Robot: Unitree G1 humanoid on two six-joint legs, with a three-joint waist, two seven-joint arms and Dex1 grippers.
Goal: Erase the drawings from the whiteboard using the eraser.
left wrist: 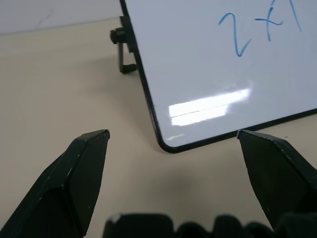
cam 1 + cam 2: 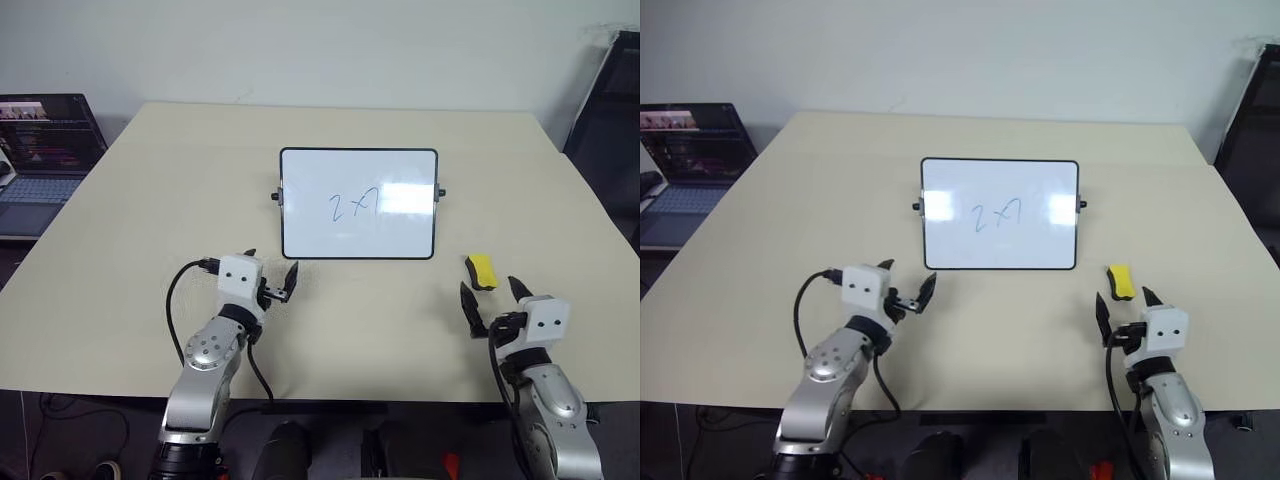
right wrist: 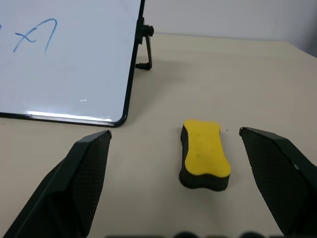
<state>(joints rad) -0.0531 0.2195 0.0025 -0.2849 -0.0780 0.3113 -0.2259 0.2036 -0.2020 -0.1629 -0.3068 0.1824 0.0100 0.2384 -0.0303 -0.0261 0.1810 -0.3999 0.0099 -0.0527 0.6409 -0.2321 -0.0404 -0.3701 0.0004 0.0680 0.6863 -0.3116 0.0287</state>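
Two tools hover over the beige desk point(image 2: 150, 220), both spread wide and holding nothing. The small yellow eraser block point(image 2: 481, 270) lies flat just ahead of the right tool point(image 2: 492, 303). The black-framed glossy whiteboard point(image 2: 320, 235) stands propped at desk centre, bearing blue marker drawings point(image 2: 355, 205), near the left tool point(image 2: 268, 275).

A broad, pale beige matte table point(image 2: 150, 200) stands against a plain white wall point(image 2: 300, 50). An open dark laptop point(image 2: 40, 150) glows beside its left edge; a black frame point(image 2: 610, 130) leans at right.
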